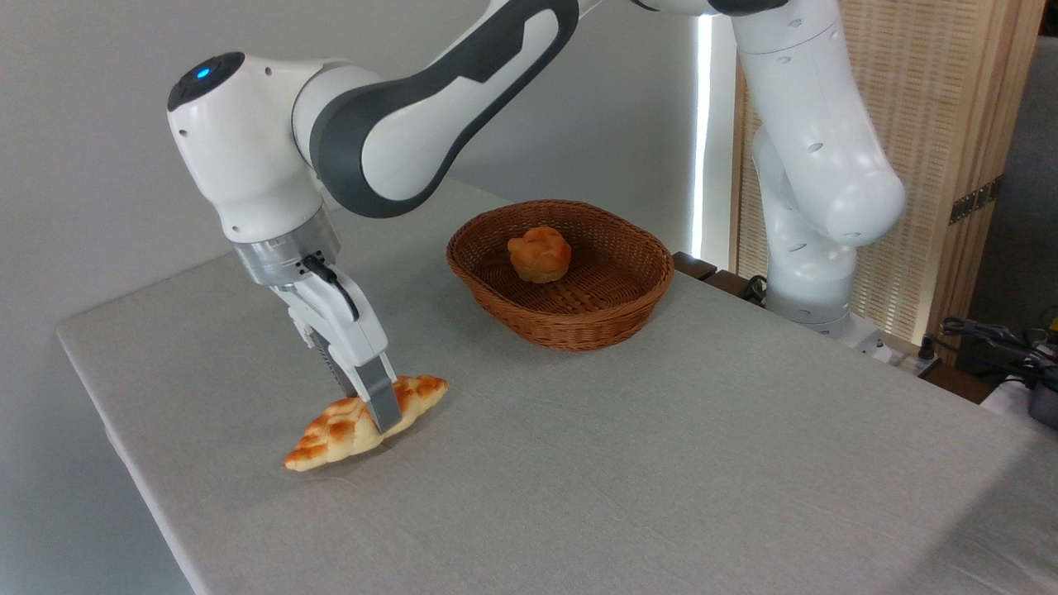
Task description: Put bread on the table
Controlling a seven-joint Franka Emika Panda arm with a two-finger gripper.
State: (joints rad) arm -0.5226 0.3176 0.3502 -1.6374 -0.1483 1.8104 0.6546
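Observation:
The bread point(326, 434), a long tapered braided loaf with a golden-orange crust, lies on the light grey table point(628, 463) near its left front edge. My gripper point(365, 411) reaches down onto the loaf's middle. One grey finger point(382, 402) presses against its near side, and the other is mostly hidden behind it. The jaws stand part open on the loaf. Its left tip touches the cloth, and its underside appears to rest on the table.
A brown oval wicker basket point(579, 326) stands behind and to the right, holding a small round orange bun point(540, 254). The arm's base point(814, 289) rises at the table's far right edge. Cables and clutter point(1004, 347) lie beyond the right side.

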